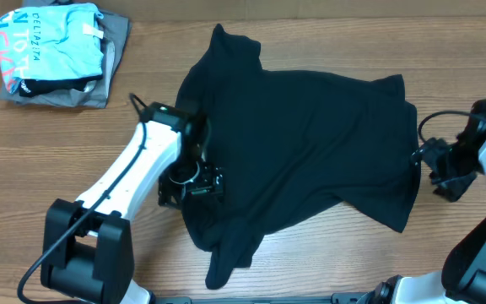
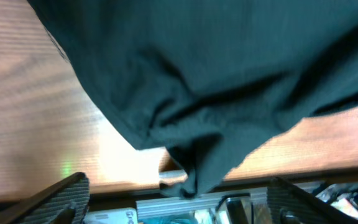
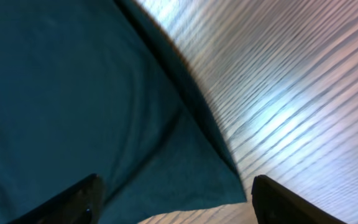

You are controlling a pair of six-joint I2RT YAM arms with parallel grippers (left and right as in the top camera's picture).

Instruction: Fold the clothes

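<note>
The black T-shirt (image 1: 302, 152) lies spread and rumpled across the middle of the wooden table. My left gripper (image 1: 194, 181) sits at its left edge, open; in the left wrist view the two fingers (image 2: 179, 208) stand wide apart with a fold of the shirt (image 2: 216, 93) lying on the table below them, not clamped. My right gripper (image 1: 433, 165) is at the shirt's right edge, open; in the right wrist view its fingers (image 3: 176, 202) straddle a corner of the shirt (image 3: 92, 106) lying flat on the table.
A light blue printed shirt (image 1: 53, 46) lies on a grey folded garment (image 1: 112, 59) at the table's back left corner. Bare wooden table (image 1: 57, 143) surrounds the shirt. Arm bases stand at the front edge.
</note>
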